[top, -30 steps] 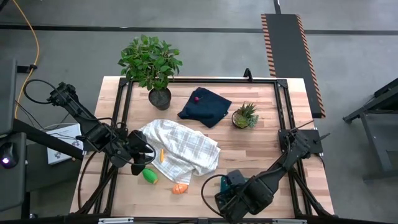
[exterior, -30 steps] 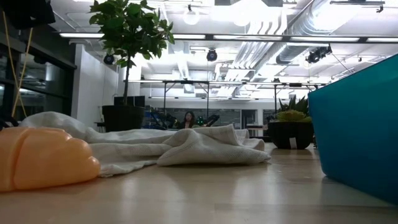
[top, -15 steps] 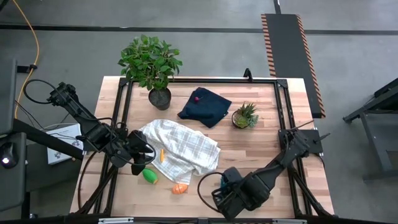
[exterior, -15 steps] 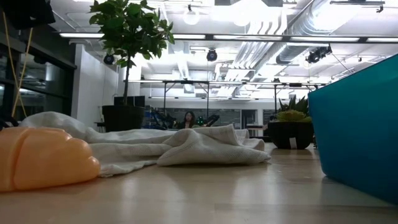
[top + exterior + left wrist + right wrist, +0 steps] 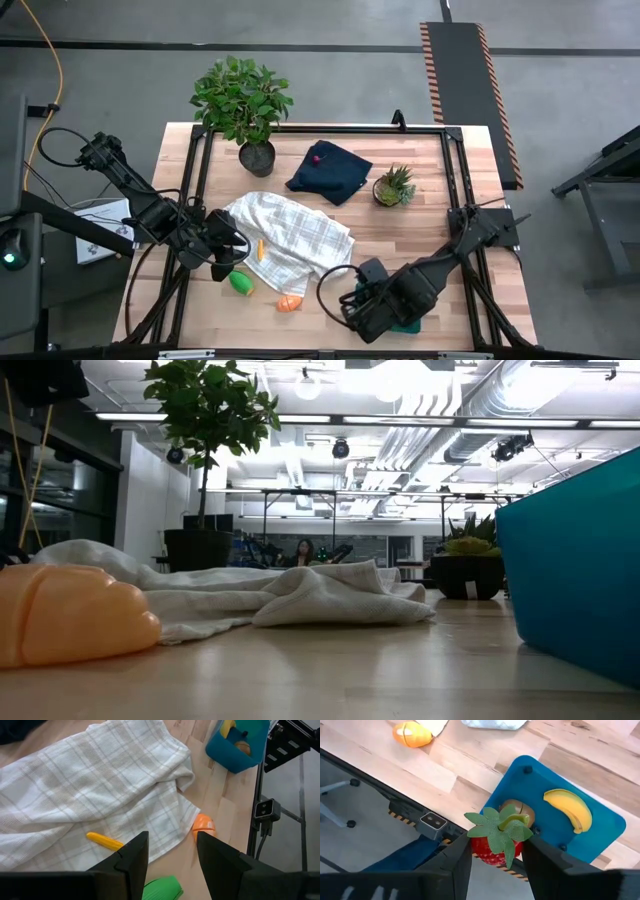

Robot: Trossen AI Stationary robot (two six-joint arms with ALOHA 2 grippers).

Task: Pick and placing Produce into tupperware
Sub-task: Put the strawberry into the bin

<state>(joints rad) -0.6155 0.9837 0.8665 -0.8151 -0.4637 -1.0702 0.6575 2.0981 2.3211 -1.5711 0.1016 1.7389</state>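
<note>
High view, right gripper point(image 5: 362, 305) clamping a strawberry point(image 5: 496, 845), still high over the tupperware's edge, left gripper point(image 5: 232, 258) half-open, empty

No text, label, brand, number or sign that I can read in any view.
</note>
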